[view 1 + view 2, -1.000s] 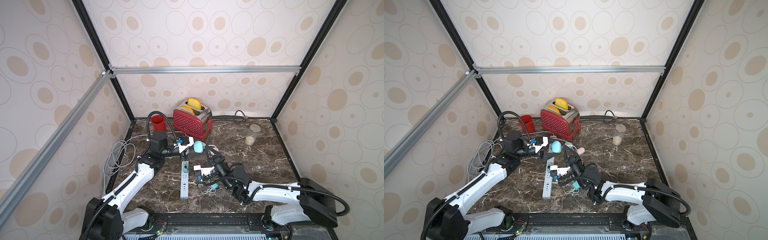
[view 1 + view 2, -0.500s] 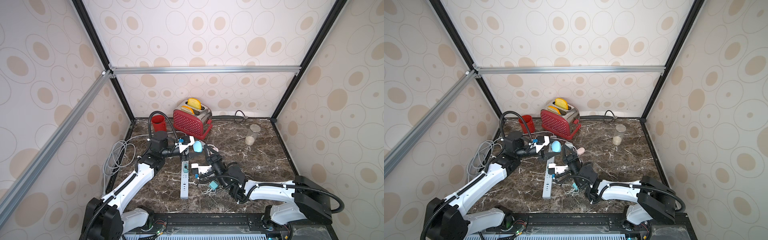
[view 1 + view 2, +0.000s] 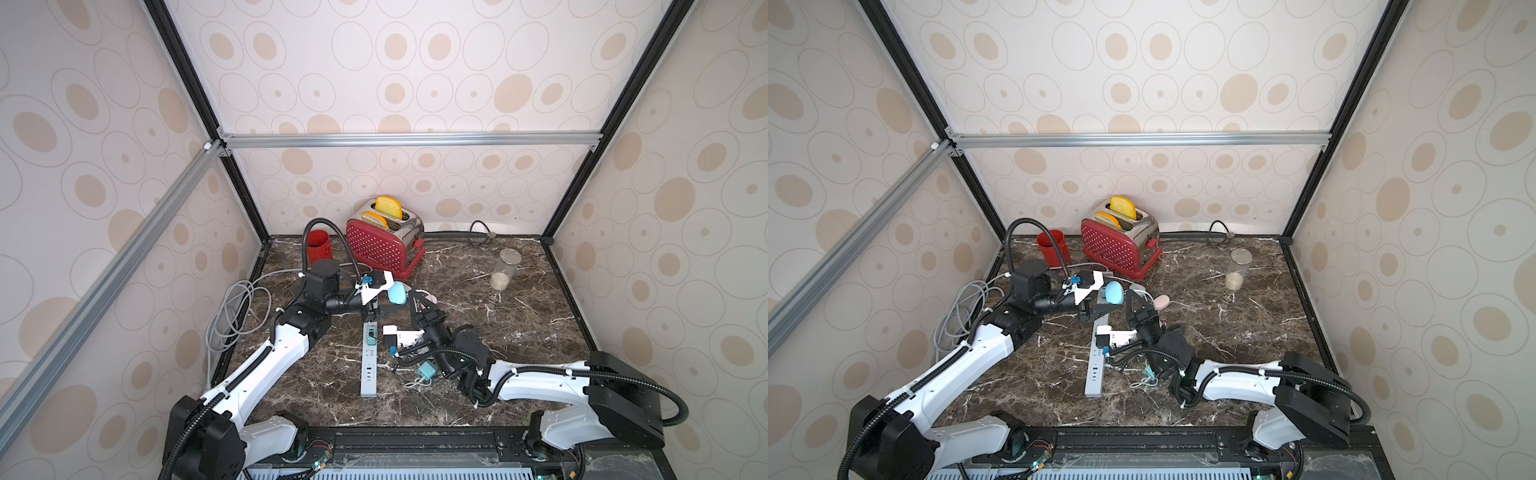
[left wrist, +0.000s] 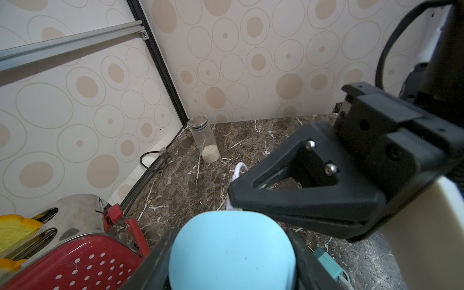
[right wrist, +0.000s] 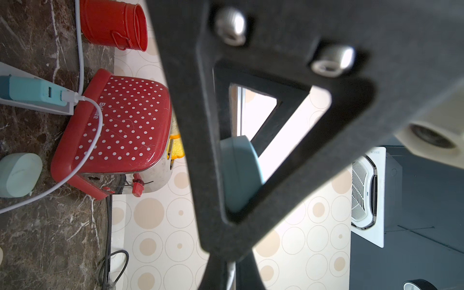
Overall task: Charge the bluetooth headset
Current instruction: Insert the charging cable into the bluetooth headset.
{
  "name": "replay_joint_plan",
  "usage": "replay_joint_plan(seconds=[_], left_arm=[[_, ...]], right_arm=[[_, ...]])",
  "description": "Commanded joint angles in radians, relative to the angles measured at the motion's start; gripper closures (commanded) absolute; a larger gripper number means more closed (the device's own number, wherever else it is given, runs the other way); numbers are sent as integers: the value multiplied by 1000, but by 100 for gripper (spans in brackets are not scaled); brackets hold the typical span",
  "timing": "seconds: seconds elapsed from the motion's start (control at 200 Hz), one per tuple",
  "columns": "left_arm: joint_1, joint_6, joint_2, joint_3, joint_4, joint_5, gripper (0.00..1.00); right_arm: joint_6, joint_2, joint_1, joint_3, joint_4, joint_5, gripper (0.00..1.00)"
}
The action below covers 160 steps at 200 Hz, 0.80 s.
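The bluetooth headset is a light blue oval case (image 3: pixel 397 293) (image 3: pixel 1113 293) (image 4: pixel 231 251). My left gripper (image 3: pixel 394 297) (image 3: pixel 1109 297) (image 4: pixel 229 266) is shut on it and holds it above the far end of the grey power strip (image 3: pixel 369 365) (image 3: pixel 1095 370). My right gripper (image 3: pixel 411 294) (image 3: pixel 1128 294) (image 5: pixel 229 273) is shut on the end of a white charging cable (image 5: pixel 231 272), with its tips right beside the case. In the right wrist view the case (image 5: pixel 239 175) shows through the left finger's frame.
A teal adapter (image 5: pixel 32 93) with a white cable is plugged into the strip. Another teal adapter (image 3: pixel 427 370) lies loose near the right arm. A pale oval case (image 3: pixel 1162 301), red toaster (image 3: pixel 384 245), red cup (image 3: pixel 318 245) and glass jar (image 3: pixel 503 270) stand behind.
My right gripper has stayed put beside the blue case. The left gripper and the case have stayed put.
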Motion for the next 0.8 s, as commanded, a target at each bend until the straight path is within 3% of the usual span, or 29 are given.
replay_joint_plan(seconds=[0.0, 0.265, 0.796], left_arm=[[-39, 52, 18, 46, -67, 54, 59], [-57, 55, 59, 119, -179, 17, 60], [-80, -17, 97, 127, -119, 41, 61]], right_arm=[[25, -27, 35, 5, 54, -180, 100], [20, -22, 37, 15, 29, -203, 100], [84, 20, 57, 59, 64, -238, 100]])
